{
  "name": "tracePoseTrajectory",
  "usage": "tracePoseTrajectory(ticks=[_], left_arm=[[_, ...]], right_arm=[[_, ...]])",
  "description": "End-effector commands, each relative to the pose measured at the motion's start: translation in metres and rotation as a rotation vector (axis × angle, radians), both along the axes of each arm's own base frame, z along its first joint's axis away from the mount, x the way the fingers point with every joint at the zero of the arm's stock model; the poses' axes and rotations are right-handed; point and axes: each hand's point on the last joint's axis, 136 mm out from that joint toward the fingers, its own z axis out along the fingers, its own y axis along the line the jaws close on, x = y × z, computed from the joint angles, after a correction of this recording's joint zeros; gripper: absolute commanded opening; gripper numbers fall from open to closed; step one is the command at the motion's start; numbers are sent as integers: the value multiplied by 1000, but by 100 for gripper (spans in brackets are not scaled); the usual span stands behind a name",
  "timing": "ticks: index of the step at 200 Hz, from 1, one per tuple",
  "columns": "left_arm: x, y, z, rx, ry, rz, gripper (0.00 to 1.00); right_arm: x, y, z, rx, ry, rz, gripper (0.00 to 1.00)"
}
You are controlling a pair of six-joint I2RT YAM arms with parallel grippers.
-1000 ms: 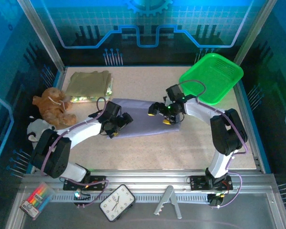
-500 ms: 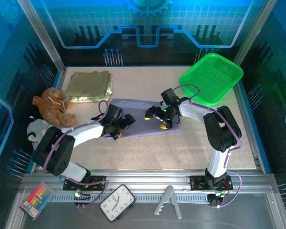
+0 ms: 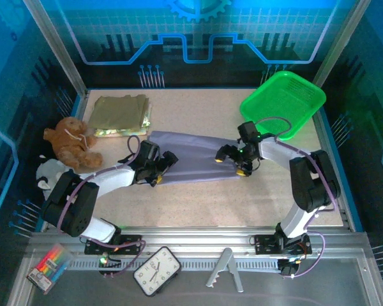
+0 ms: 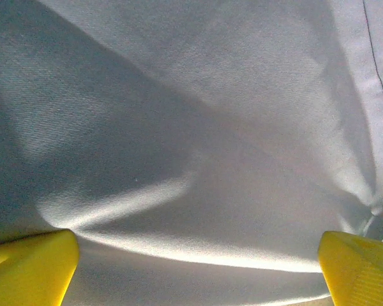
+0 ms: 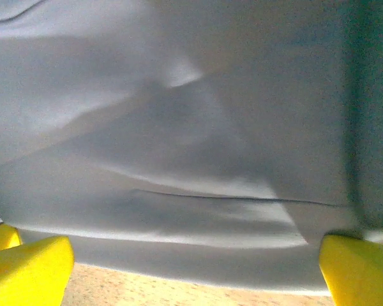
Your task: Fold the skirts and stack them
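Speckled table (image 3: pixel 198 204), lavender skirt (image 3: pixel 193 160) flat; left fingers (image 4: pixel 29 268) and right fingers (image 5: pixel 27 266) spread (empty), so a shallow close might catch one layer.

Your right gripper (image 3: pixel 232 161) has moved twd the right of frame, nearer the basket; the lavender skirt (image 3: pixel 191 159) hasn't moved w/ it.

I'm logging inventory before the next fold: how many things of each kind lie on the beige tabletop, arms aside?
Skirts: 3 (lavender skirt, olive skirt, floral skirt)
Plush toys: 2 (brown plush toy, grey-white plush toy)
Baskets: 1 (green basket)
Total: 6
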Motion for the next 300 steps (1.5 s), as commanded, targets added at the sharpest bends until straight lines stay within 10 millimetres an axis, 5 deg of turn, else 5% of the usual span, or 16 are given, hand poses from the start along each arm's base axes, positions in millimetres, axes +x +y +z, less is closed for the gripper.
tracePoseTrajectory(ticks=[1, 18, 55, 115, 143, 230, 300], left_arm=[[-20, 13, -14, 54, 92, -17, 99], [-13, -2, 15, 67, 34, -96, 99], [-10, -29, 56, 306, -2, -311, 93], [-17, -82, 25, 392, 101, -523, 23], [-22, -86, 4, 395, 171, -557, 4], [-27, -91, -28, 377, 255, -594, 3], [-29, -87, -36, 326, 279, -573, 4]], right_arm=[[-18, -28, 5, -37, 2, -48, 100], [-16, -29, 25, 20, -66, -75, 100], [-34, -41, 27, 84, -56, -195, 87], [-34, -22, 11, 244, -34, -241, 71], [-31, -12, 6, 271, -22, -223, 70], [-21, 11, -18, 282, -6, -236, 68], [4, 9, 7, 281, -179, -262, 55]])
